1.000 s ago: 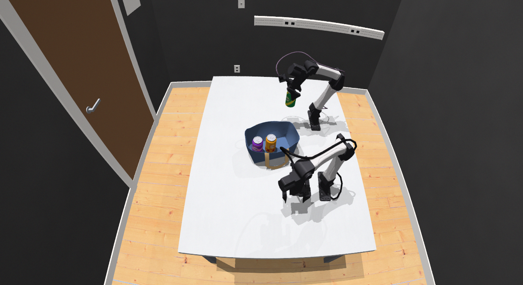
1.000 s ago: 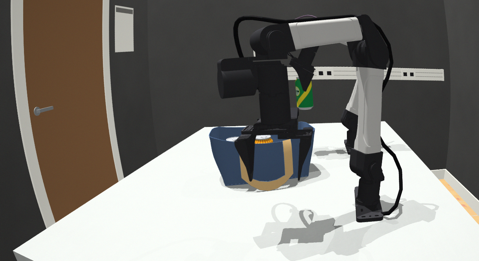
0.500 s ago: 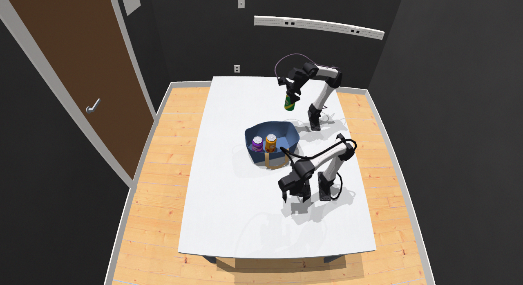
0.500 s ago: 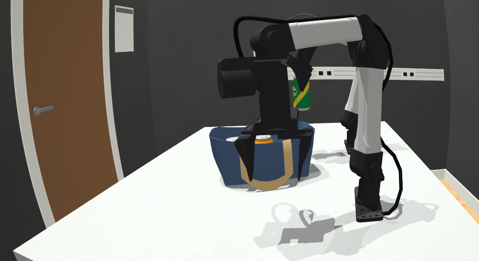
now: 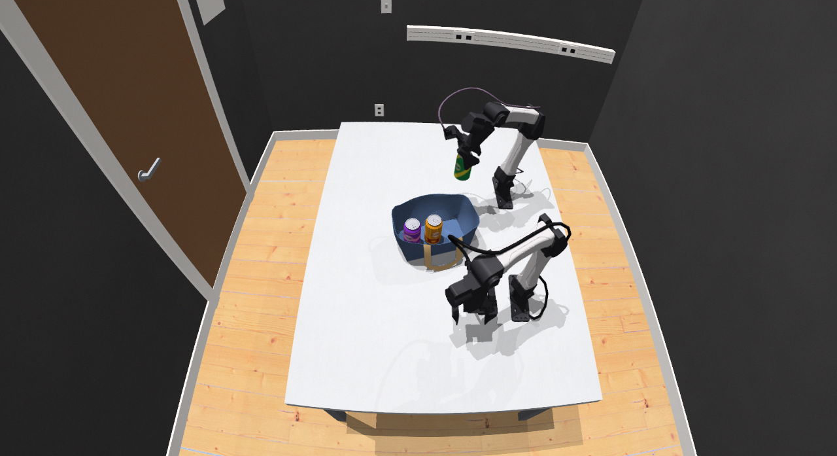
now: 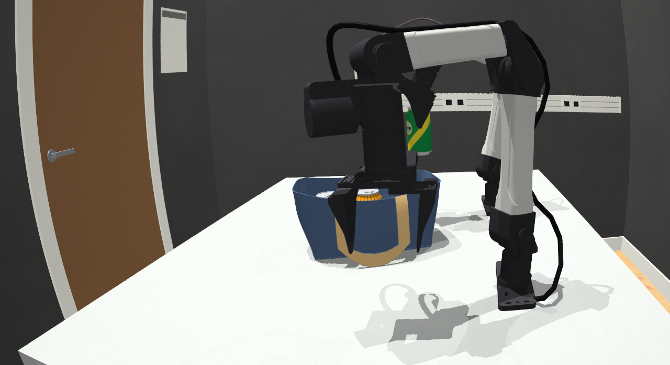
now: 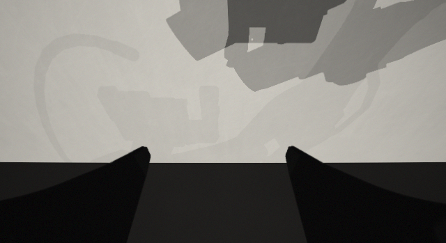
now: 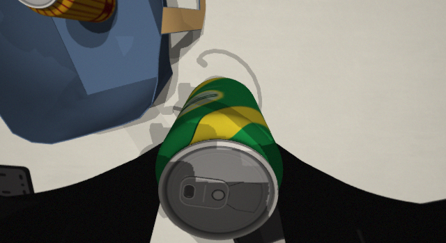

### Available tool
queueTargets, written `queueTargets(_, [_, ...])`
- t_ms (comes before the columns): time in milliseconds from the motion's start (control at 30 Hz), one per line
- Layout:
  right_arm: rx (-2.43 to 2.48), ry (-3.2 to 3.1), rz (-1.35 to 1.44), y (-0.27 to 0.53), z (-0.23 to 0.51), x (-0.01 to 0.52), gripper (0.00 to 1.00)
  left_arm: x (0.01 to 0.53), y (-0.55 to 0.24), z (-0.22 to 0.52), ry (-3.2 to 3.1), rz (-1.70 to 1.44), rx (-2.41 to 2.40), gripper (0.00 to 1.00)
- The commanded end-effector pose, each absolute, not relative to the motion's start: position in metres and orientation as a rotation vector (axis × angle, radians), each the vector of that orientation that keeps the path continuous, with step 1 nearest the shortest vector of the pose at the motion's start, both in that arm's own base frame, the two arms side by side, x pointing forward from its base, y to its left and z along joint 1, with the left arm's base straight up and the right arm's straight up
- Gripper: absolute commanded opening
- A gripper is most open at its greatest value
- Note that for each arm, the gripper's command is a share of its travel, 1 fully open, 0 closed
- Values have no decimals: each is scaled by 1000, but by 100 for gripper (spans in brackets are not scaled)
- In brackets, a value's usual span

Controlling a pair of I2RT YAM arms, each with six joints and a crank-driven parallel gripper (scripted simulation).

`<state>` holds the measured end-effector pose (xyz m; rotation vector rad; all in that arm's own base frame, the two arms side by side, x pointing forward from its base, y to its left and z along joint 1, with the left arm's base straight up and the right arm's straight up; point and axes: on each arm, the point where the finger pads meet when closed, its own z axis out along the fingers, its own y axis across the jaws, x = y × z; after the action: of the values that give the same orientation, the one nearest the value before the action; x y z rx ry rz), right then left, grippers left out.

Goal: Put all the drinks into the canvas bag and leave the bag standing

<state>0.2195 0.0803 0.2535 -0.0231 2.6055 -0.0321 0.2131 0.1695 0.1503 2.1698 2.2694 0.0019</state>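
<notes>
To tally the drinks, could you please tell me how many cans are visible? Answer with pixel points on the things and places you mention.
3: purple can [image 5: 412, 231] and orange can [image 5: 433, 231] [image 6: 368, 195] [image 8: 85, 6] in the bag [image 5: 447, 206] [image 6: 375, 227] [image 8: 122, 72]; green can [image 5: 462, 171] [image 6: 424, 140] [image 8: 226, 121] in the right gripper [image 5: 468, 158] [image 8: 220, 145].

Bag [image 5: 409, 253] [image 6: 375, 227] [image 8: 52, 107] on tbl [image 5: 351, 336] [image 6: 187, 292] [image 7: 87, 72] [image 8: 348, 79]; can A [image 5: 412, 231] [image 6: 324, 194] & can B [image 5: 433, 231] [image 6: 368, 196] [image 8: 83, 6] inside, A left of B (top view). Can C [image 5: 462, 172] [image 6: 421, 140] [image 8: 223, 187] in R gripper [image 5: 468, 159] [image 6: 418, 123] [image 8: 219, 145], above tbl, behind bag.
</notes>
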Motion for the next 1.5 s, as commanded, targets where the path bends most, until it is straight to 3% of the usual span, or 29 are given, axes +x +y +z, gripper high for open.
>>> queueTargets(0, [8,2493,14,83,280,228,74,222,176,168,2253,119,2145,100])
queueTargets(800, [1,2496,9,81,276,226,74,222,176,168,2253,119,2145,100])
queueTargets(1467, [5,2523,16,133,273,238,74,222,176,168,2253,119,2145,100])
